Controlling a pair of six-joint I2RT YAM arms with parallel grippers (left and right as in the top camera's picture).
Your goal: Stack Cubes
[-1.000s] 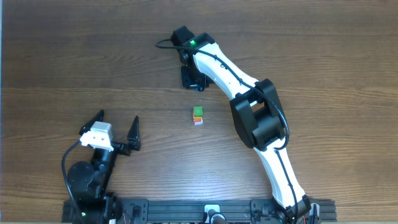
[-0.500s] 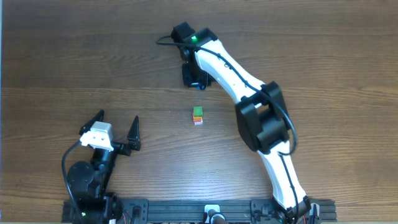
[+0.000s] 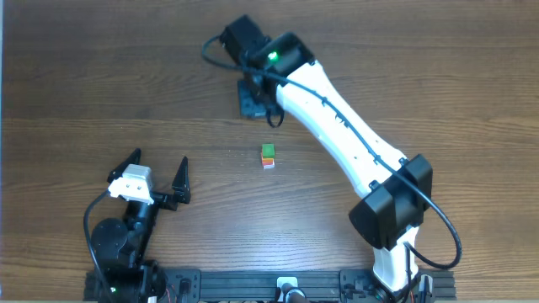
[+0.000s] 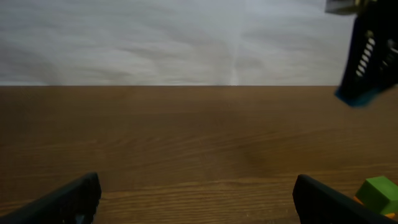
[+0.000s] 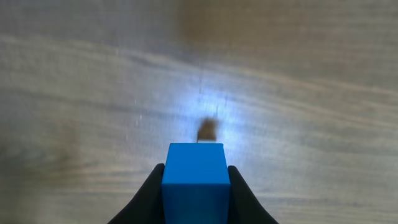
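Note:
A small stack [image 3: 268, 156] stands mid-table, a green cube [image 3: 268, 150] on top of an orange one. The green cube [image 4: 379, 191] also shows in the left wrist view. My right gripper [image 3: 251, 99] hangs lifted beyond the stack, shut on a blue cube [image 5: 194, 180] over bare wood. Seen from the left wrist, that right gripper [image 4: 368, 53] carries the blue cube [image 4: 356, 96] well above the table. My left gripper [image 3: 158, 162] rests open at the near left, nothing between its fingers [image 4: 71, 198].
The brown wooden table [image 3: 438, 93] has free room all around the stack. A pale wall [image 4: 155, 37] rises behind the table's far edge. Both arm bases sit on the black rail [image 3: 278, 282] along the near side.
The right arm has stretched out and risen, carrying the blue cube a little to the left and farther up the top view. The left arm and the stack have stayed put.

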